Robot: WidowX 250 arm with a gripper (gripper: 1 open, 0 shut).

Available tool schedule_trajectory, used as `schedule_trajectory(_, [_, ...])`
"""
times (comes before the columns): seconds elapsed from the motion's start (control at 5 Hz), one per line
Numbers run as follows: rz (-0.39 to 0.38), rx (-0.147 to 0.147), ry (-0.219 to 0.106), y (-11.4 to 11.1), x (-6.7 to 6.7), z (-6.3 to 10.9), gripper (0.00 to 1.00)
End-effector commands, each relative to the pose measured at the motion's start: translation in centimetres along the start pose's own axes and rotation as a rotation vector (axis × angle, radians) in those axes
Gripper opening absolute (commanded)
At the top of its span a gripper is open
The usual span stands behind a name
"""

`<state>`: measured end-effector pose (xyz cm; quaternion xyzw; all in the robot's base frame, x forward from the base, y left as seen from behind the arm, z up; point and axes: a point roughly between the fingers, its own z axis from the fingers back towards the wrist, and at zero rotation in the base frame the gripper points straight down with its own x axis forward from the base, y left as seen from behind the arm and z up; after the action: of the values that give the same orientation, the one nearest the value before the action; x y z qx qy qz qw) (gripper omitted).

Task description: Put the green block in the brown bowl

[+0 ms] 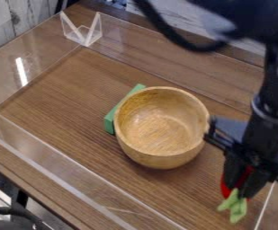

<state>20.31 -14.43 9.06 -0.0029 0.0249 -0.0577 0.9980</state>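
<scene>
Nearest me, at lower right, the gripper (239, 190) points down with its jaws clamped on a red strawberry toy (235, 192), whose green leaves hang below. Beyond it the brown bowl (163, 127) sits on the wooden bench (69, 99). The green block (120, 110) lies flat against the bowl's far-left side, partly hidden by the rim.
</scene>
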Motion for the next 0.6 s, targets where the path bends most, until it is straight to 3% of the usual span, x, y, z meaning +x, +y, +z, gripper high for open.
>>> schedule_trajectory(0.0, [0.179,-0.004,-0.068,3.2,0.0,2.7,0.00])
schedule_trajectory(0.2, [0.386,-0.008,-0.082,7.1,-0.1,3.3,0.00])
schedule_trajectory(0.4, [0.408,-0.019,-0.086,9.8,0.2,3.3,0.00])
